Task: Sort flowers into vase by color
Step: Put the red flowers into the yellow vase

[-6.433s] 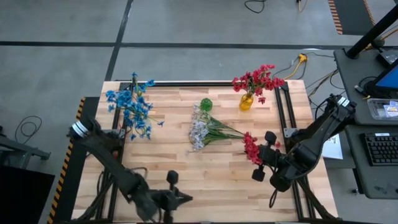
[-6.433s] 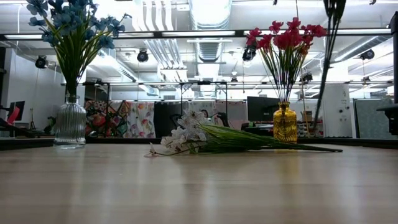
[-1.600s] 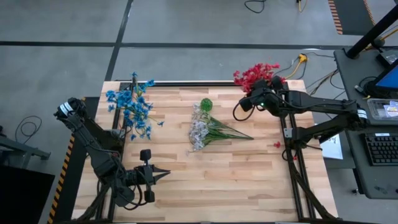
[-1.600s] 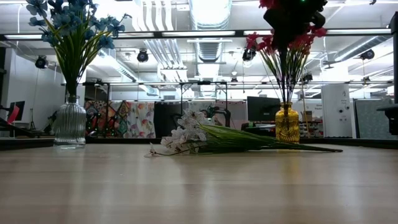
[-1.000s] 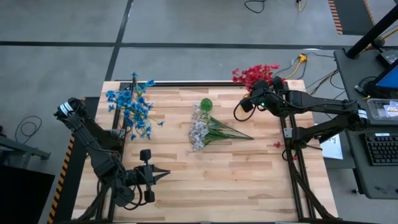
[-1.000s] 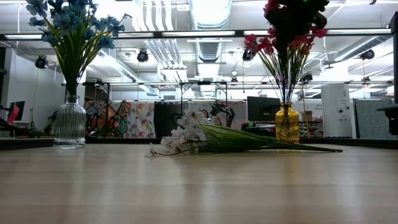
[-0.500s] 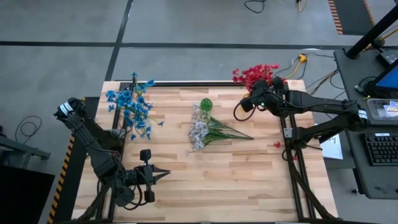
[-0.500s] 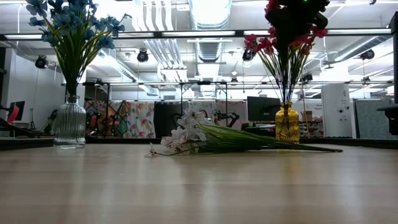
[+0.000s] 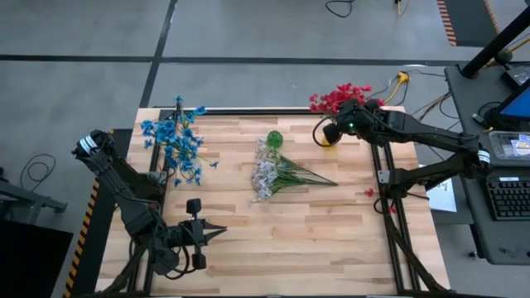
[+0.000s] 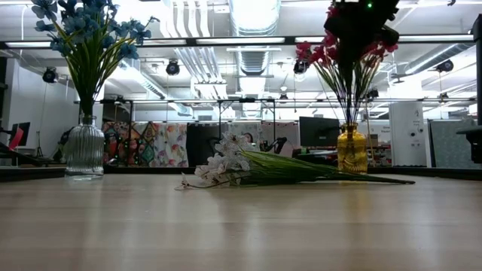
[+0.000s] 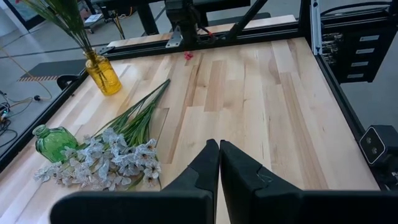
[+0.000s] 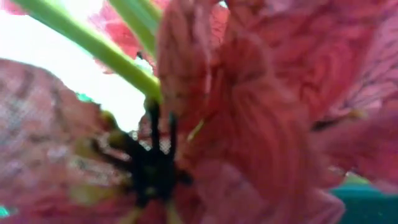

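A red bunch (image 9: 338, 97) stands in a yellow vase (image 10: 352, 152) at the table's far right, stems down in its neck. My right gripper (image 9: 335, 131) hangs right above that vase among the red blossoms (image 12: 249, 124), which fill its wrist view and hide the fingers. The white bunch (image 9: 267, 174) lies flat at mid-table, its blossoms beside a small green bottle (image 9: 274, 138). Blue flowers (image 9: 174, 145) stand in a clear ribbed vase (image 10: 84, 149) at the far left. My left gripper (image 9: 222, 232) waits shut over the near left of the table, touching nothing.
A loose red petal (image 9: 369, 192) lies by the right rail. Black frame rails run along the table's far, left and right edges. Bare wood stretches across the near half between the white bunch and my left gripper (image 11: 217, 144).
My right gripper has moved a long way toward the far edge, coming over the yellow vase. The red blossoms around it have shifted slightly. The white and blue flowers have kept still, but my left arm has risen a little and moved toward the mid-left.
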